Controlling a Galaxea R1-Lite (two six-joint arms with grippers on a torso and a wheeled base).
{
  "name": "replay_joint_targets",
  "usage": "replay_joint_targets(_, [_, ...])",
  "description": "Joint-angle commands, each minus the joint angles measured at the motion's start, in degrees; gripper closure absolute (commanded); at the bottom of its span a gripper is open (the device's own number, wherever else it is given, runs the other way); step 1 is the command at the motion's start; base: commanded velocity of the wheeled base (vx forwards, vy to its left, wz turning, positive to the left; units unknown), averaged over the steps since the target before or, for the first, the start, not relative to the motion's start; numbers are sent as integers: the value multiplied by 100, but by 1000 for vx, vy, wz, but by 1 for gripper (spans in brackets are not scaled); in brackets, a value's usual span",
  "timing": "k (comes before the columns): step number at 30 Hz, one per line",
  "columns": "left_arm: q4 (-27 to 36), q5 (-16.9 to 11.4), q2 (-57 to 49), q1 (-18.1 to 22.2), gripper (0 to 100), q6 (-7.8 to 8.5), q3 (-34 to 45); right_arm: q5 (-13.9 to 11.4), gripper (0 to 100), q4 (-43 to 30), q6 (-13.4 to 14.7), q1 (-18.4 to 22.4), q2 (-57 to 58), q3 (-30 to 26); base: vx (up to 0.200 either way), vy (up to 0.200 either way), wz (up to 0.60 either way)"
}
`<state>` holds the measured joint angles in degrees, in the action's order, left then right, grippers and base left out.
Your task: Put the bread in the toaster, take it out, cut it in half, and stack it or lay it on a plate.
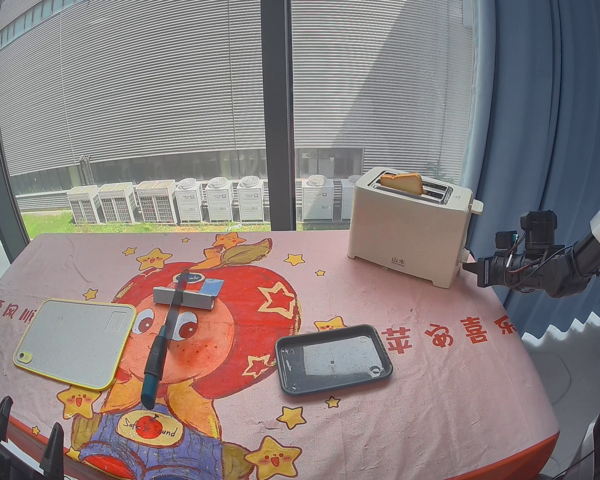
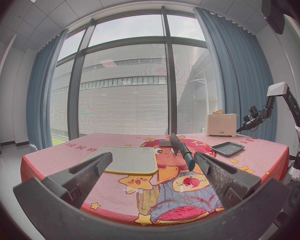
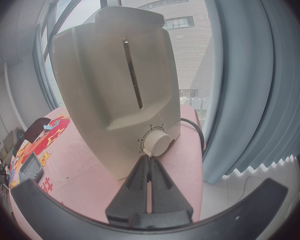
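The golden-brown bread slice (image 1: 402,183) stands in the slot of the cream plastic toaster (image 1: 407,231) at the far right corner of the pink-clothed table (image 1: 447,381). Expect it to be light, crisp and crumbly: grip the exposed top edge across its faces. The right gripper (image 3: 149,159), fingers together, points level at the toaster's end, tips just beside the white round dial (image 3: 155,143). The left gripper (image 2: 153,156), fingers apart, hangs at the near left edge.

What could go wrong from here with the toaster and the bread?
The shut right gripper sits at the round white dial on the cream toaster; a push there might turn the setting or shove the toaster along the pink cloth. The golden bread slice sticks up out of its slot, so a jolt could tip it out.
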<state>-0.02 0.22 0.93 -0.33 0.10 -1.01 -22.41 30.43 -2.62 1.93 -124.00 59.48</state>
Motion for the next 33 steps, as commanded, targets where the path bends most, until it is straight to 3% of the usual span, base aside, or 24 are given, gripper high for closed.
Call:
replay_joint_targets(1, [2,4,-93,-2,0,-1,101,-1,100,7,-2,10,52,2,0,0,0])
replay_joint_targets(13, [-6,4,-93,-2,0,-1,101,8,100,7,-28,-26,122,-129,0,0,0])
replay_joint_targets(22, [2,4,-93,-2,0,-1,101,17,100,200,-116,-131,403,-534,0,0,0])
replay_joint_targets(26, [2,4,-93,-2,0,-1,101,17,100,789,-116,-201,1141,-1105,0,0,0])
replay_joint_targets(33, [2,4,-93,-2,0,-1,101,-53,100,877,-133,-298,1871,-1316,0,0,0])
